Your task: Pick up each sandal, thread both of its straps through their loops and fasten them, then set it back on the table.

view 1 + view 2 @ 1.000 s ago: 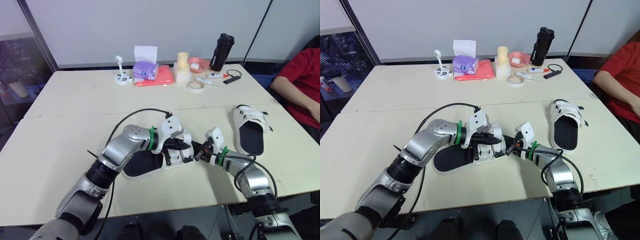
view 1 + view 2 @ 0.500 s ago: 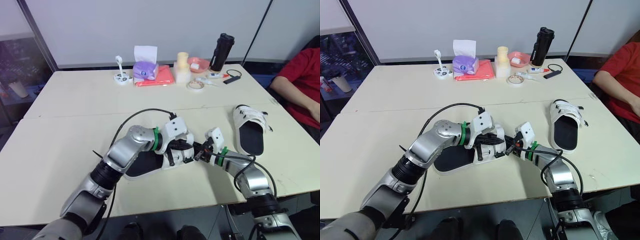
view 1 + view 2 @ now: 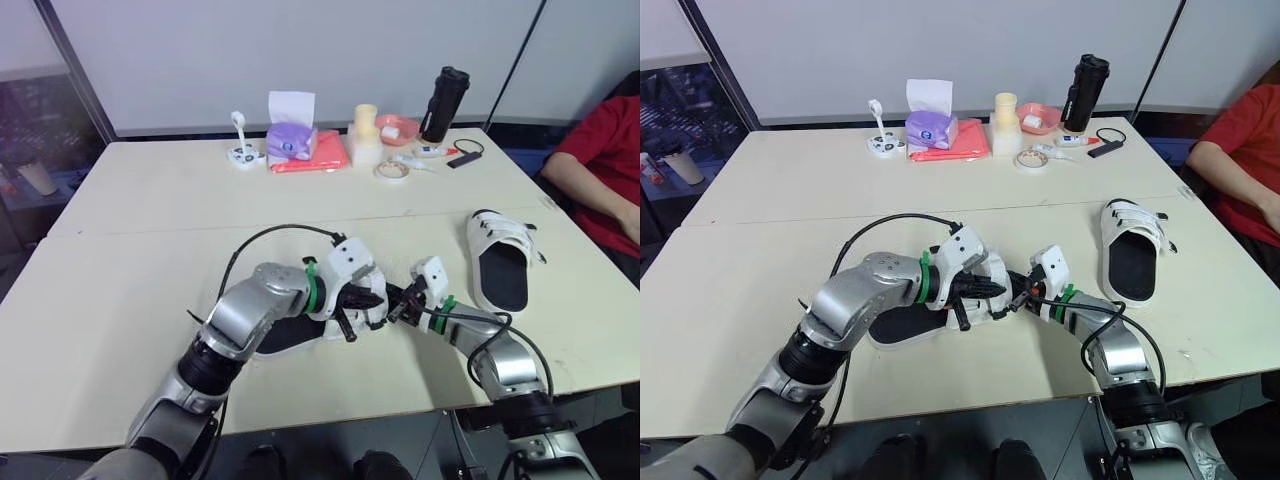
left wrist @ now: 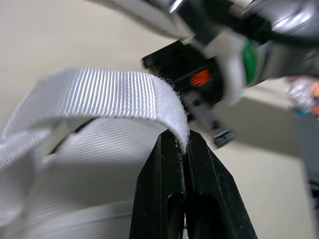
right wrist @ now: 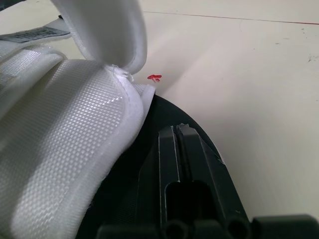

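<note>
The left arm has swung in closer over the near sandal (image 3: 895,326), which lies in the middle of the table's near half; the left gripper (image 4: 182,144) pinches the tip of a white strap (image 4: 99,92), the right gripper (image 5: 177,130) sits closed on nothing against the sole (image 5: 167,110), so threading seems underway and the tip next needs guiding through its loop.

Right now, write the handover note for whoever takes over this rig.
Left pincer: shut on the tip of a white strap of the near sandal; the strap is lifted and unfastened.
Right pincer: shut, lying over that sandal's black footbed.
The near sandal appears to rest on the table in front of the robot. The far sandal lies to the right.
Done: no strap looks fastened yet.
Left: thread and fasten both of each sandal's straps, then set it down.
</note>
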